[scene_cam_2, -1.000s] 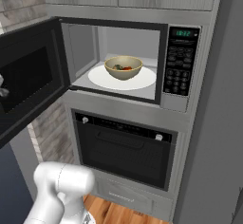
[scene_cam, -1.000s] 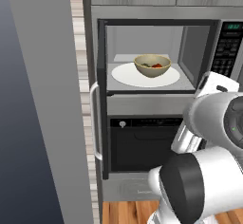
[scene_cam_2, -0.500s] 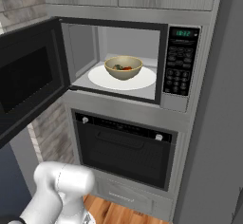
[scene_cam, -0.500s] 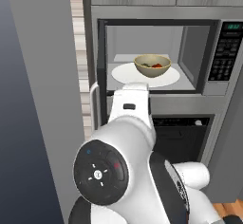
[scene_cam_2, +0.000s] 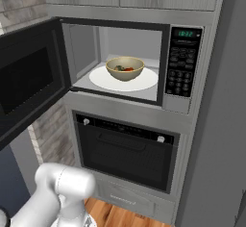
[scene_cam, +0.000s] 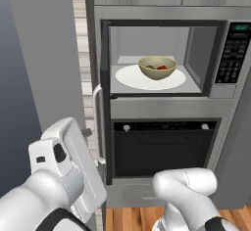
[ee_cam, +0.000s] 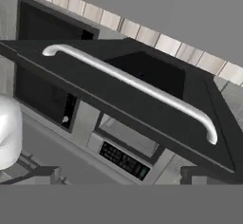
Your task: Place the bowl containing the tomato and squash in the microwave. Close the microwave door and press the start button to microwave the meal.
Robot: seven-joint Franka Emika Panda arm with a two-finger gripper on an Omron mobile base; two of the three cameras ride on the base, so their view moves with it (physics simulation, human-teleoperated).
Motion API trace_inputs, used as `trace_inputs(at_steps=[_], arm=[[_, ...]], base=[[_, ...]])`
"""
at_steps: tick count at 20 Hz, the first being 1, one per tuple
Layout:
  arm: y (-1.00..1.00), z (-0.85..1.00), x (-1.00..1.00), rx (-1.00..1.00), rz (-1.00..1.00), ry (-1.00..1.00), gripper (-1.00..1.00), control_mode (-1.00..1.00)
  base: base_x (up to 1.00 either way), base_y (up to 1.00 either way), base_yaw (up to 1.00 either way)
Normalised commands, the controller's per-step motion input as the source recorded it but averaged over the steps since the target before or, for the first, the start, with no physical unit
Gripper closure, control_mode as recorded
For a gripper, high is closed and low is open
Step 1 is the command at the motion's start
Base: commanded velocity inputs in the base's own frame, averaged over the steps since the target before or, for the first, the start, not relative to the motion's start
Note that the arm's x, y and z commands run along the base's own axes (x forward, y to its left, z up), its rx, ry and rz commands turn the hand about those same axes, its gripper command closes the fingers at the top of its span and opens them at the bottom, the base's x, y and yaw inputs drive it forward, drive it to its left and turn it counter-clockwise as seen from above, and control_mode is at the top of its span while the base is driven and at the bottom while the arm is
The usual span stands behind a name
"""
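Observation:
The pale yellow-tan bowl (scene_cam: pixel 157 67) (scene_cam_2: pixel 125 68) sits on the white turntable plate (scene_cam: pixel 126 77) (scene_cam_2: pixel 146 80) inside the open microwave (scene_cam: pixel 215 92) (scene_cam_2: pixel 184 103). The red tomato (scene_cam: pixel 162 68) (scene_cam_2: pixel 128 69) shows over its rim, with a dark bit of squash (scene_cam: pixel 150 66) beside it. The microwave door (scene_cam: pixel 105 103) (scene_cam_2: pixel 29 81) (ee_cam: pixel 142 71) stands swung wide open, its white bar handle (scene_cam: pixel 96 122) (ee_cam: pixel 133 83) on the outer face. My gripper (ee_cam: pixel 118 179) is open and holds nothing. It looks at the door's outside from a short distance, low and left of the microwave.
The black keypad panel (scene_cam: pixel 229 54) (scene_cam_2: pixel 181 72) is right of the cavity. The black-fronted oven (scene_cam: pixel 162 147) (scene_cam_2: pixel 127 149) with two knobs sits below. My arm (scene_cam: pixel 63 176) fills the lower left, by the grey wall and the door's edge.
My arm has swung from the middle of the left base view down to the lower left, outside the open door. Bowl, door and cameras have stayed put.

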Motion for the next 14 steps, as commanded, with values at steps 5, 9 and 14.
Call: trace_inputs(at_steps=[5, 9, 14], arm=[[0.55, -0.24, 0.43, -0.21, -0.02, -0.03, -1.0, -1.0], [0.39, -0.1, 0.5, -0.15, -0.07, -0.04, -1.0, -1.0], [0.1, -0.04, 0.55, -0.07, -0.09, -0.02, -1.0, -1.0]], base=[[0.0, 0.0, 0.0], [0.0, 0.0, 0.0], [0.0, 0.0, 0.0]])
